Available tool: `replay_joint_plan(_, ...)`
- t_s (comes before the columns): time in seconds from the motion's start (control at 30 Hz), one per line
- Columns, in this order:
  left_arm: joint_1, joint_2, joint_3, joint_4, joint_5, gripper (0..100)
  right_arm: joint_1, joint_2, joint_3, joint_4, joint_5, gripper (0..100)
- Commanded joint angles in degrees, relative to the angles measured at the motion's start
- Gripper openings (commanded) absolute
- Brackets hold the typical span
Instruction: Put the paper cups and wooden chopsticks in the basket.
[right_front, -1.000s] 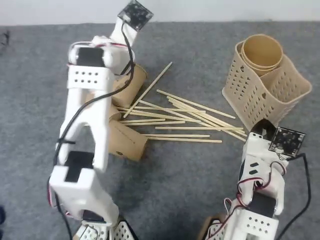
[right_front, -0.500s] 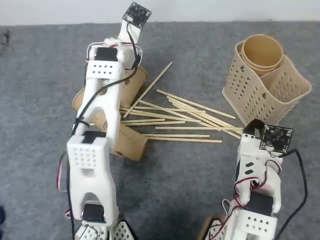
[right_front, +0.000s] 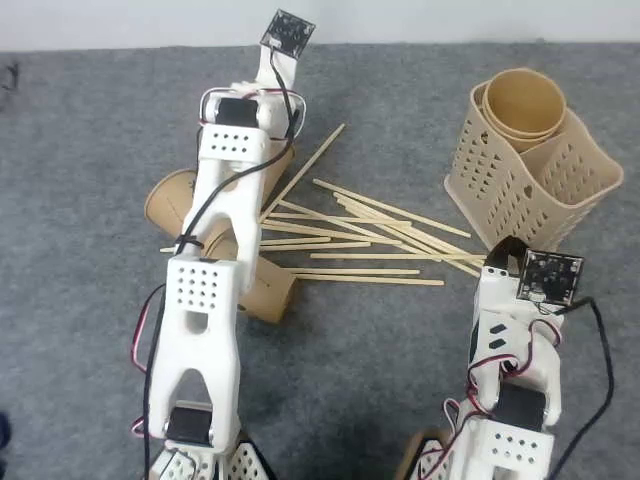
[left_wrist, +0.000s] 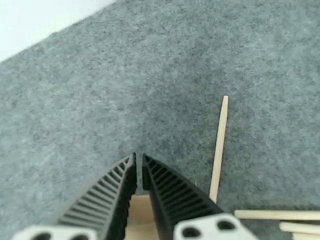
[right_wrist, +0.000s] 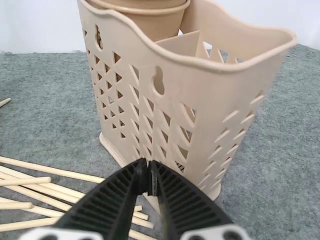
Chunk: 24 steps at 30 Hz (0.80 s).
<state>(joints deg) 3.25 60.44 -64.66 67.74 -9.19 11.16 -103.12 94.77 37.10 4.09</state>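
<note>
The beige perforated basket (right_front: 500, 190) stands at the back right with stacked paper cups (right_front: 525, 100) in one compartment. Several wooden chopsticks (right_front: 370, 235) lie scattered mid-table. Paper cups lie on their sides at the left: one (right_front: 170, 195) beside the left arm (right_front: 232, 140), one (right_front: 268, 297) nearer the front, and one partly under the arm. My left gripper (left_wrist: 139, 157) is shut and empty, above a cup's rim (left_wrist: 140, 215), with a chopstick (left_wrist: 219, 145) beside it. My right gripper (right_wrist: 148, 167) is shut and empty, close in front of the basket (right_wrist: 165, 100); its dark tip (right_front: 503, 250) sits by the basket's base.
Grey carpet (right_front: 400, 380) covers the table and lies bare at the front middle and far left. A white wall strip runs along the back edge. The basket's second compartment (right_wrist: 200, 47) stands open beside the cups (right_wrist: 145, 15).
The left arm has swung to the right and stretched farther back over the cups, uncovering the cup at its left. The right arm shifted slightly left. The left gripper closed; the right gripper stayed shut.
</note>
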Motion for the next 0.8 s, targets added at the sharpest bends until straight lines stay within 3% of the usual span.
replay_joint_plan(0.0, 0.2, 1.2, -6.1, 3.9, 0.4, 1, -0.4, -0.9, -0.4, -1.1, 0.8, 0.8)
replay_joint_plan(0.27, -0.5, 2.8, -6.6, 14.1, 0.0, 1, -0.4, -0.9, -0.5, -1.0, 0.8, 0.8)
replay_joint_plan(0.5, -0.6, 2.9, -17.0, 33.5, -10.4, 1, -0.4, -0.9, -0.5, -1.0, 0.8, 0.8)
replay_joint_plan(0.77, -10.5, -1.4, -18.3, 33.1, -10.6, 1, -0.5, -0.9, -0.4, -1.2, 0.8, 0.8)
